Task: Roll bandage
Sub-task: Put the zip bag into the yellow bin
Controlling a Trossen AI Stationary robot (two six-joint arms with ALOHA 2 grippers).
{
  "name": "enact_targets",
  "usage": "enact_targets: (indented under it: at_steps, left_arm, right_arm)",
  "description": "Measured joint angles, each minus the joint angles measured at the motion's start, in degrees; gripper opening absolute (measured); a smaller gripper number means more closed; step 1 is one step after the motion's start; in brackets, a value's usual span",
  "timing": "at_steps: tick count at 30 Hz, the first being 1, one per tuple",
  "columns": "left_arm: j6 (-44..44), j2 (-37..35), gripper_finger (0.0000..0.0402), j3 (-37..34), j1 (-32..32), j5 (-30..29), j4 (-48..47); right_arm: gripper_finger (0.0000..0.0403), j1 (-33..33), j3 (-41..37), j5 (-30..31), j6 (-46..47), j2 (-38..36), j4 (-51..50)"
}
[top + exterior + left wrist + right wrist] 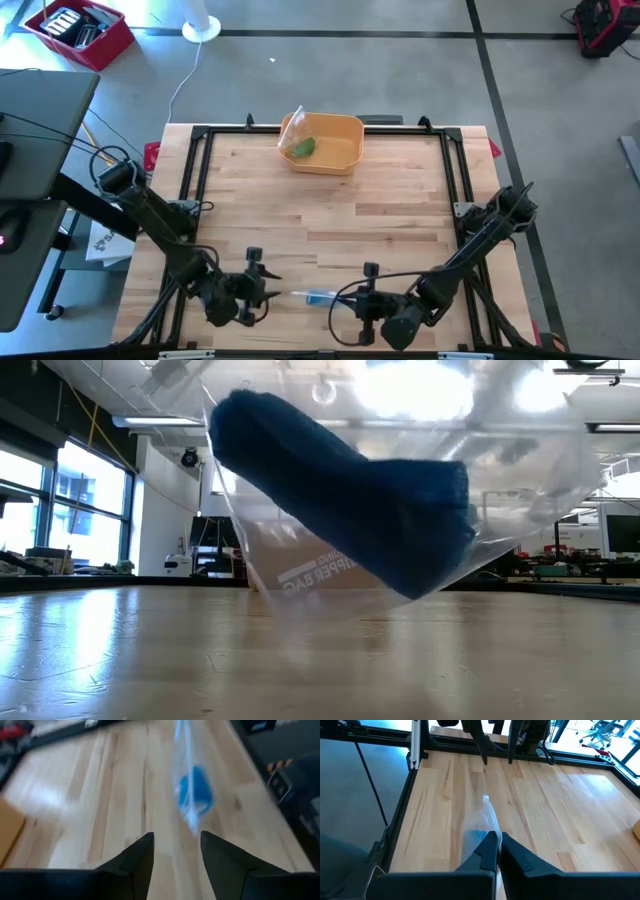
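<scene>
At the near edge of the wooden table [330, 210], on its left side, the left gripper [262, 283] was seen well above the boards with its fingers [141, 857] parted and nothing held between them, aimed rightward at a clear plastic bag [318, 297]. The bag was found between the two grippers, near the front edge and about midway across the table, and inside it a blue bandage roll [322, 297] was seen. In the high view the bag's long axis was laid left to right, one end being directed at the left gripper and the other at the right gripper [352, 303]. In the low view the roll [345, 500] was shown tilted, its left end raised and its right end lower, with the bag [300, 575] hanging just clear of the table or barely touching it; which of the two could not be told. To the right, the right gripper [498, 840] was seen closed on the bag's [485, 817] end, its fingers pinched together over the plastic. Further back, near the far edge, an orange tray [335, 158] was seen with a green object [303, 147] in it, well apart from the grippers.
</scene>
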Motion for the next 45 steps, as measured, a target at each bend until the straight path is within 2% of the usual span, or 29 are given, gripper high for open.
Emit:
enact_targets:
  at_steps: [3,8,17,22,25,28,30,32,36,40,42,45]
  left_arm:
    - [3.8,1.6,0.0154,-1.5,0.8,-0.3,7.4]
    - [7.3,5.5,0.0138,-1.7,2.6,-0.1,14.0]
    - [15.9,13.9,0.0133,-1.7,6.8,7.7,36.3]
    - [14.5,16.4,0.0133,-1.7,10.0,6.6,39.6]
    - [14.2,16.6,0.0120,-1.7,12.1,11.4,40.4]
    - [13.5,16.6,0.0077,-1.7,13.6,14.7,40.4]
    - [12.7,16.6,0.0035,-1.7,14.3,15.1,40.4]
    - [11.3,16.6,0.0010,-1.7,15.0,15.2,40.4]
    - [6.6,15.5,0.0006,-1.3,16.4,15.1,36.1]
    - [2.7,13.7,0.0002,2.0,17.9,10.4,20.1]
    - [1.9,13.2,0.0001,4.0,18.9,8.1,13.1]
    - [-0.1,12.6,0.0001,7.9,21.2,7.5,6.1]
  right_arm:
    - [0.0000,-0.1,0.0,0.0,-0.1,0.0,0.0]
    - [0.0000,-0.1,0.0,0.0,0.2,0.0,0.1]
    - [0.0000,-0.1,0.0,0.0,0.0,0.0,0.3]
    - [0.0000,-0.1,0.0,0.0,0.0,0.0,0.1]
    - [0.0000,-0.1,0.0,-0.4,0.0,0.0,-0.2]
    - [0.0000,-0.1,0.0,-0.9,0.1,0.0,-0.3]
    - [0.0000,-0.1,0.0,-0.5,2.3,0.0,-0.5]
    - [0.0005,-0.2,0.0,-0.6,5.3,0.0,-1.2]
    - [0.0040,-0.3,0.0,-5.2,11.5,-0.7,-8.6]
    - [0.0092,1.8,0.0,-9.1,25.1,-4.1,-22.4]
    - [0.0113,3.6,0.0,-9.5,32.1,-5.0,-29.2]
    - [0.0134,6.9,0.0,-9.4,42.2,-5.3,-37.3]
